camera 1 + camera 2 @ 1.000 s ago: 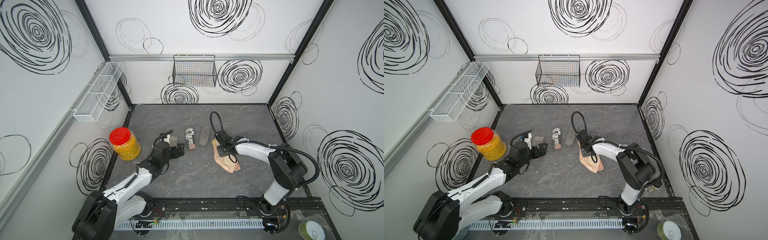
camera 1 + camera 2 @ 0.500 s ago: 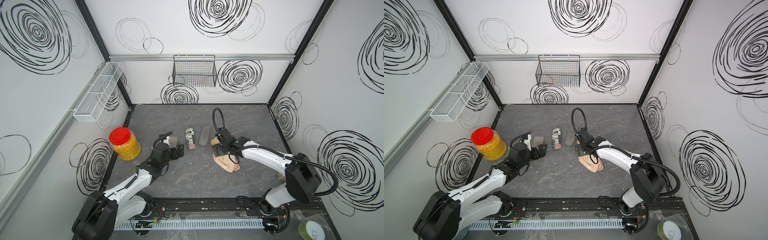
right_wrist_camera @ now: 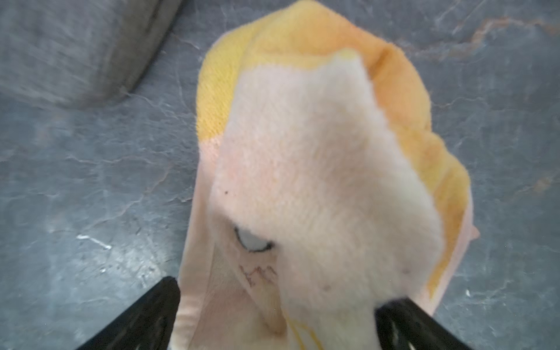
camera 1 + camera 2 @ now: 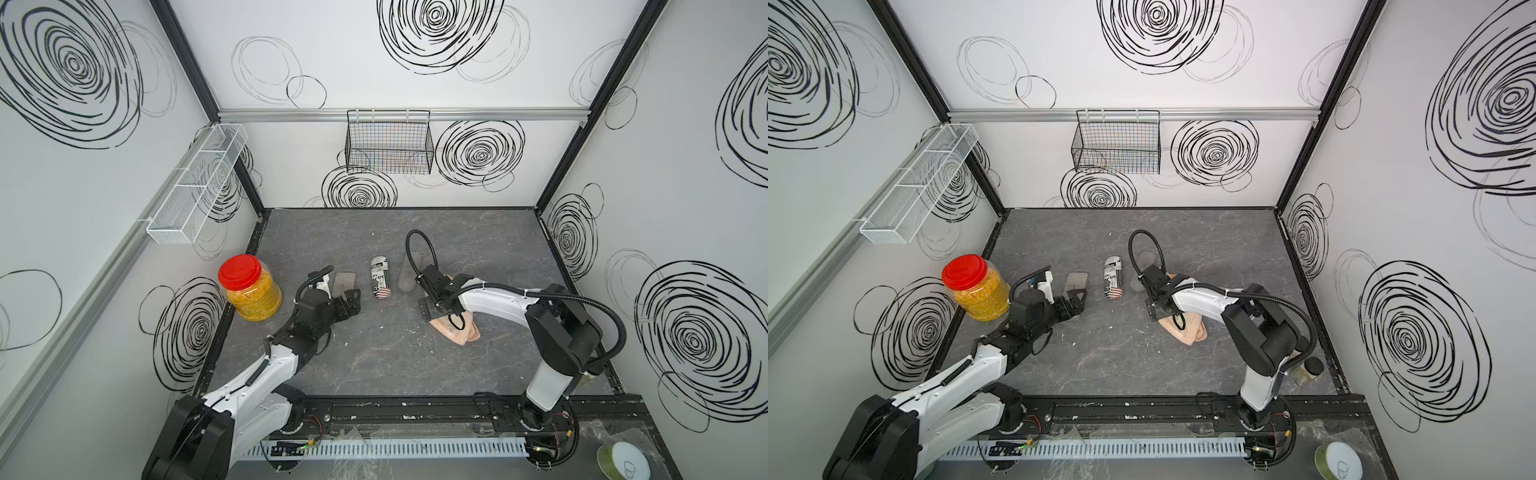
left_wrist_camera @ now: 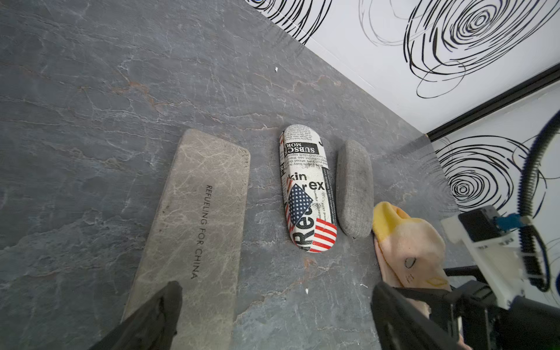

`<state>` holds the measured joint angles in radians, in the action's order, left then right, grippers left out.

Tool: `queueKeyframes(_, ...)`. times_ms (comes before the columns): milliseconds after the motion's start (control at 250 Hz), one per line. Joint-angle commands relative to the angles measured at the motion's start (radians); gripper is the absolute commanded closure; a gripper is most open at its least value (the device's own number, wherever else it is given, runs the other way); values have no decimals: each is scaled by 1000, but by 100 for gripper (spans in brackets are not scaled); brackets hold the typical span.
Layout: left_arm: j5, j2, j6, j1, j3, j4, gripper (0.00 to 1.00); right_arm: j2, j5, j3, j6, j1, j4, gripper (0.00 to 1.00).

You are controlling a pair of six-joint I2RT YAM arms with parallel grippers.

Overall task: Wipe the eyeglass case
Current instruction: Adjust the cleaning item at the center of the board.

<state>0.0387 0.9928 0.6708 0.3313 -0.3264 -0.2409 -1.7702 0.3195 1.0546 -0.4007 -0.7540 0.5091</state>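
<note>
Right end effector (image 3: 278, 303) has sprung wide around the cloth (image 3: 303, 151); left end effector (image 5: 275, 291) gapes, empty.

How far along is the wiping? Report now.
Done: nothing visible; the cloth lies on the table beside the grey case. In hand: nothing; right gripper open astride the cloth, left gripper open and empty. Left: grasp cloth, wipe a case.

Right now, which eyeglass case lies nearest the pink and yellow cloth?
The plain grey fabric case, beside that cloth; the newspaper-print case and the flat marbled case lie farther.
</note>
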Motion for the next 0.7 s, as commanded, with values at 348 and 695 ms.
queueKeyframes(348,63,-14,12,-58,10,-43,0,-16,-58,-63,34,67,-114,48)
queueKeyframes(695,39,-14,-44,-62,-27,42,0,174,-63,-108,67,64,-152,84)
